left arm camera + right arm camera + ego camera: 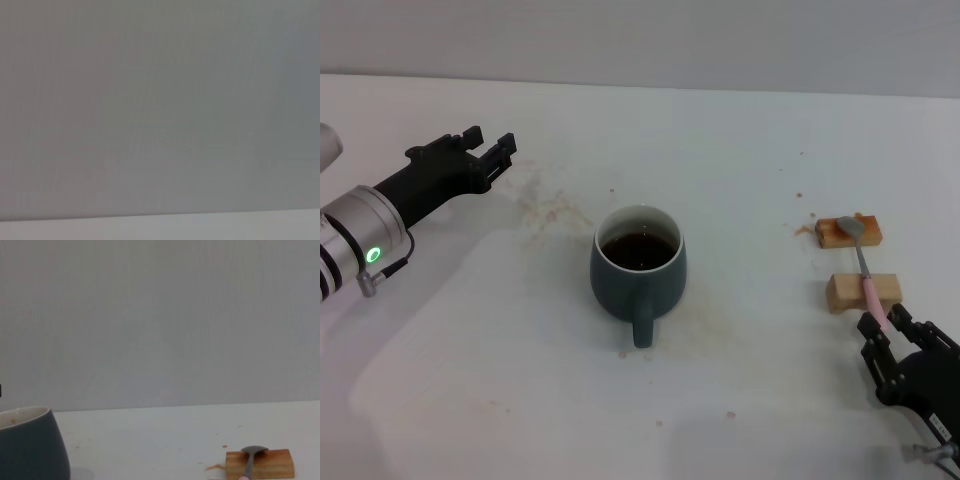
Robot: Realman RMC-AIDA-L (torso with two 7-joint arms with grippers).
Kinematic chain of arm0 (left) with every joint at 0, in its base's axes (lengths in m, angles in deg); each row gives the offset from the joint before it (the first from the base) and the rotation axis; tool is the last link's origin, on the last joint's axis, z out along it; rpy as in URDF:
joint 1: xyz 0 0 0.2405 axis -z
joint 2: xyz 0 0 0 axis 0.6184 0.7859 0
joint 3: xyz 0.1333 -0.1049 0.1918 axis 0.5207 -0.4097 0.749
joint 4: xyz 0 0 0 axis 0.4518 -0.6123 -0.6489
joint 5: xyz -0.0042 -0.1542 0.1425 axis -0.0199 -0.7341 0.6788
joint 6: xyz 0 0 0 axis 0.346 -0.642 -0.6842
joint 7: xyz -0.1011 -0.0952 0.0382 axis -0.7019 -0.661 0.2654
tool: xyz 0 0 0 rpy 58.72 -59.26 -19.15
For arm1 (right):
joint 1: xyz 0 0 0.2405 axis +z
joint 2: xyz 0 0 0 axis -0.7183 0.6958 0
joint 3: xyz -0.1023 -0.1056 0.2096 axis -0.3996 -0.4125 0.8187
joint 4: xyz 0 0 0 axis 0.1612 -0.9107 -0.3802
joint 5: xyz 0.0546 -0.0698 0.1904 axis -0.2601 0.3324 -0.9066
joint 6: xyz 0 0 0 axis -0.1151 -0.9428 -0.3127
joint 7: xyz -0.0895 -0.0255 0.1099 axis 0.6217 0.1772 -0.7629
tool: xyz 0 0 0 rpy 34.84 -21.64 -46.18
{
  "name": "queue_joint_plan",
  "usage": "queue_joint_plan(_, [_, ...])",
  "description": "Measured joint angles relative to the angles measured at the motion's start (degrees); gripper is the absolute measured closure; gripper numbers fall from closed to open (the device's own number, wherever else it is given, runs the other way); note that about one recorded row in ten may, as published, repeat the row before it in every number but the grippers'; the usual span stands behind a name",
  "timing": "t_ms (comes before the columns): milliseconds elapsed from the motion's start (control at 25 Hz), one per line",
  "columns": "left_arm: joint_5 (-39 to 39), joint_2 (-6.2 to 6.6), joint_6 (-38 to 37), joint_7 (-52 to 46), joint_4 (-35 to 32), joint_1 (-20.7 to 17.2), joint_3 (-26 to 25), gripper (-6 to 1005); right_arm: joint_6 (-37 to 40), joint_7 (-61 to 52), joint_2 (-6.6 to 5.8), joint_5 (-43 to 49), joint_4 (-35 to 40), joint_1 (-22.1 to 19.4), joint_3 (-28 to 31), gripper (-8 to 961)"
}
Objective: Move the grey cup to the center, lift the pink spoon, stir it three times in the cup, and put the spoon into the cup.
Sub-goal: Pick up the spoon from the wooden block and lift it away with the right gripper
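The grey cup (pixel 638 268) stands mid-table with dark liquid inside, its handle toward the front edge; part of the grey cup (pixel 30 450) also shows in the right wrist view. To its right the pink spoon (pixel 866 272) lies across two wooden blocks, metal bowl on the far one; the right wrist view shows that bowl of the pink spoon (pixel 252 454). My right gripper (pixel 884 326) is low at the front right, open, its fingers on either side of the pink handle's tip. My left gripper (pixel 490 148) hovers open at the far left, away from the cup.
The far wooden block (pixel 848 232) carries an orange-brown stain, and the near block (pixel 861 292) sits just ahead of my right gripper. Brown specks and smears mark the white table (pixel 740 160) left of the cup. The left wrist view shows only wall and table edge.
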Motion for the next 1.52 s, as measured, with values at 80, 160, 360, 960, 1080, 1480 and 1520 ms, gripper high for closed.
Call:
queue_joint_plan(80, [0.0, -0.05, -0.05, 0.0, 0.0, -0.02, 0.0, 496, 0.0, 0.0, 0.0, 0.0, 0.06, 0.08, -0.03, 635])
queue_joint_plan(160, [0.0, -0.05, -0.05, 0.0, 0.0, -0.02, 0.0, 497, 0.0, 0.0, 0.0, 0.0, 0.1, 0.12, -0.09, 658])
queue_joint_plan(360, [0.02, -0.12, -0.02, 0.01, 0.0, -0.04, 0.0, 497, -0.54, 0.0, 0.0, 0.0, 0.19, 0.25, 0.13, 698])
queue_joint_plan(960, [0.09, -0.26, 0.01, -0.08, 0.0, -0.12, 0.0, 497, -1.42, 0.0, 0.0, -0.08, 0.17, 0.53, 0.45, 738])
queue_joint_plan(1080, [0.09, -0.26, 0.01, -0.08, 0.0, -0.12, 0.0, 497, -1.44, 0.0, 0.0, -0.13, 0.17, 0.6, 0.45, 747])
queue_joint_plan(1480, [0.12, -0.26, 0.05, -0.08, 0.0, -0.12, 0.0, 497, -1.44, 0.0, 0.06, -0.31, 0.17, 0.76, 0.44, 775])
queue_joint_plan(1520, [0.11, -0.26, 0.06, -0.08, 0.0, -0.12, 0.0, 497, -1.44, 0.0, 0.07, -0.31, 0.17, 0.79, 0.44, 776])
